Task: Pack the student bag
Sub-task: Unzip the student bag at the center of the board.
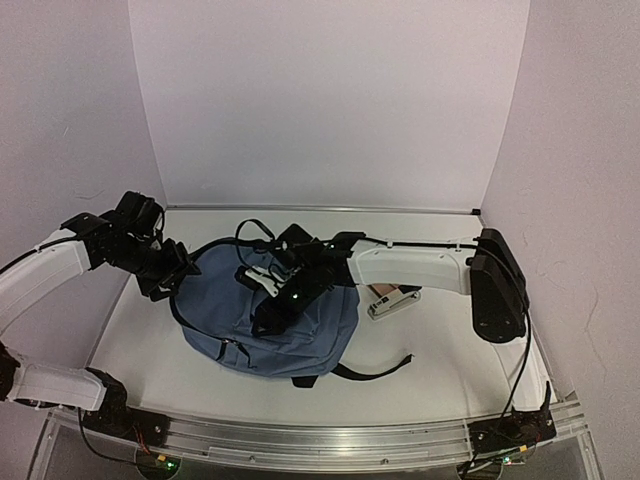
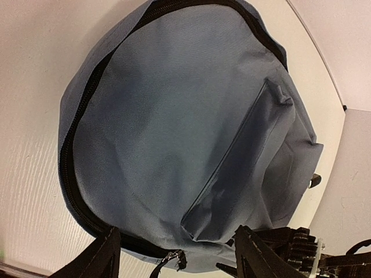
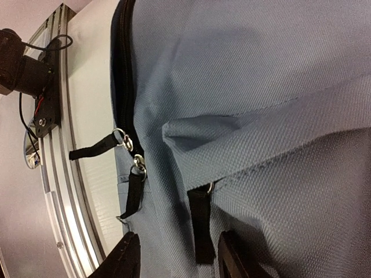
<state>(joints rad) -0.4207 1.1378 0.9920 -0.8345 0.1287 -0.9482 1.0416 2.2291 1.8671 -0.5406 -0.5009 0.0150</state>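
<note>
Slate-blue fabric is filling every view: the student bag [image 1: 300, 335] is lying front side up in the middle of the white bench [image 1: 140, 350], one black strap [image 1: 385, 370] trailing toward the near right. The left arm is reaching in low from the left, its tool [image 1: 172, 283] sitting at the bag's left edge with fingers spread. The right arm is stretching across from the right, wrist bent down, its tool [image 1: 268, 318] hanging close over the bag, fingers apart and pinching nothing.

Only the overhead camera is showing a pale flat item [image 1: 392, 300] half hidden under the right arm. The left wrist camera is showing the front pocket [image 2: 243, 168] and main zipper [image 2: 72, 174]. The right wrist camera is showing a black pull tab [image 3: 200, 231] lying between its fingers.
</note>
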